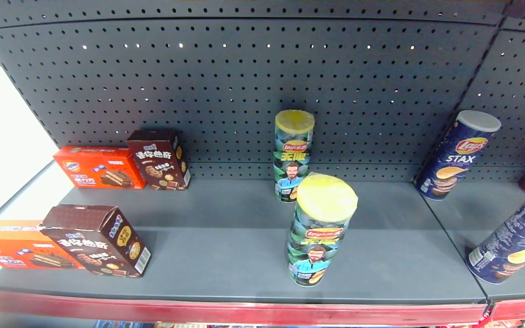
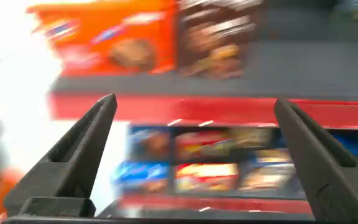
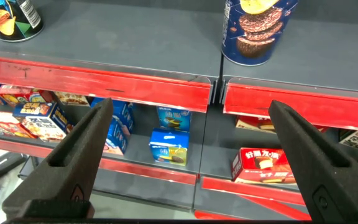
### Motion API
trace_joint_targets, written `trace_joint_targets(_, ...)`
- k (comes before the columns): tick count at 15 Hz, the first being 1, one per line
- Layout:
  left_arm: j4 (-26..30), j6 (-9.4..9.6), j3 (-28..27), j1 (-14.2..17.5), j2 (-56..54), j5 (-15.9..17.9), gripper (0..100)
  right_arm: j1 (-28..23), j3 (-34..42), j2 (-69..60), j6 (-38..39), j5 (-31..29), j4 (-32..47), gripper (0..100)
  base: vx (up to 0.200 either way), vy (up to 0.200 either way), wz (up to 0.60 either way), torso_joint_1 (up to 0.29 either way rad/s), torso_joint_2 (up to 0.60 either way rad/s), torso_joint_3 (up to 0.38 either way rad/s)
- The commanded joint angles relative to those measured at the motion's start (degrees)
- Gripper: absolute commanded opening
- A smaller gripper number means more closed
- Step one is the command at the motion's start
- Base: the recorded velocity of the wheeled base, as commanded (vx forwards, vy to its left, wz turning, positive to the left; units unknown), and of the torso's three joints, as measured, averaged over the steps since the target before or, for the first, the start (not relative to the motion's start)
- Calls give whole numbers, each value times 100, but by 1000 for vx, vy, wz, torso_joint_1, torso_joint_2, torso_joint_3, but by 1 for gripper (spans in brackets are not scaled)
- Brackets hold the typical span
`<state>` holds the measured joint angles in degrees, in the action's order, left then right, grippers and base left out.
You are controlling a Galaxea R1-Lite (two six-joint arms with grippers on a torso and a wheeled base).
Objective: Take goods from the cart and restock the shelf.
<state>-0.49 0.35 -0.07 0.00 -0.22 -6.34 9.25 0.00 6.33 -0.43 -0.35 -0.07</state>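
Left tool (image 2: pixel 194 101) spread, facing orange box (image 2: pixel 107 37).

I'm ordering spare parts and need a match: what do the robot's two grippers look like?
They look alike. The left gripper and the right gripper each have two matte black fingers. The fingers are broad at the base, taper like wedges to narrow blunt tips, and have flat, angular faces.

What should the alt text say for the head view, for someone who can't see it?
A grey shelf holds a front green chip can and a rear green chip can mid-shelf. Orange boxes and brown boxes sit at left, blue chip cans at right.
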Motion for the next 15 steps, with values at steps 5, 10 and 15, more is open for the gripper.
trace_joint_targets(5, 66, 184, -1, -18, 22, 968, 100, 6, 0, 9, -10, 9, -1, 100, 0, 0, 0, 0, 0, 0)
trace_joint_targets(10, 75, 184, -10, -26, 22, 977, 100, 129, -9, -26, -10, 18, -10, 100, 0, 0, 0, 0, 0, 0)
trace_joint_targets(15, 75, 184, -10, -35, 22, 968, 100, 622, -2092, 1899, 649, 598, -177, 100, 0, 0, 0, 0, 0, 0)
